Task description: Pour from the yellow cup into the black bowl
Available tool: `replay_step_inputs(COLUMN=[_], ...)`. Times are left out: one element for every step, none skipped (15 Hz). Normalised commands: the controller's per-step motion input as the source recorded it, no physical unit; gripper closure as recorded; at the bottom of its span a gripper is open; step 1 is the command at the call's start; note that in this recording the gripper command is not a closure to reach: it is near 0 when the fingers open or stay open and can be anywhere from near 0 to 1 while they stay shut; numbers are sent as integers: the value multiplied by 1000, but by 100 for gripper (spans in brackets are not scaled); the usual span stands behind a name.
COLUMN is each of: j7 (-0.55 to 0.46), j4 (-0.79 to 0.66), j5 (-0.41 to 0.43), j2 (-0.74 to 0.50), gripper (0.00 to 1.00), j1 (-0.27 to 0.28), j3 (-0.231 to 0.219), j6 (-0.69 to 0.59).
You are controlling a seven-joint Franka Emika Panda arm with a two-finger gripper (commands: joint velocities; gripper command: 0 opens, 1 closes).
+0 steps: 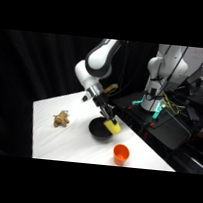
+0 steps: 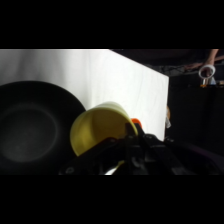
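Gripper tilts yellow cup over white table.

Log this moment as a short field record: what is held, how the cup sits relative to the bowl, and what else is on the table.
held: yellow cup, gripped by the end effector
cup pose: tilted, its open mouth turned toward the black bowl
cup position: over the bowl's rim, on the side nearer the orange cup
bowl contents: none visible in the wrist view
pour stream: cannot tell
other items: orange cup near the table's front edge; small tan object toward the left
surface: white table
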Motion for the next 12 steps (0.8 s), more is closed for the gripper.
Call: replay_step_inputs(j7=[-86,-12,34,69,97,126,133,132,136,140,142,154], j4=[777,737,678,616,543,459,364,269,184,95,5,-90], j5=[62,54,51,51,48,44,39,37,34,26,13,1], j2=[711,641,552,461,362,258,143,41,-50,-143,-233,-325], gripper=[12,12,12,12,12,12,12,12,12,12,12,12], j1=[-199,-172,-150,-132,-117,-97,-80,-69,-57,-46,-32,-14], j3=[31,43,55,65,68,67,63,59,50,37,21,0], j6=[-687,-618,-561,-513,-473,-420,-360,-312,-263,-217,-166,-93])
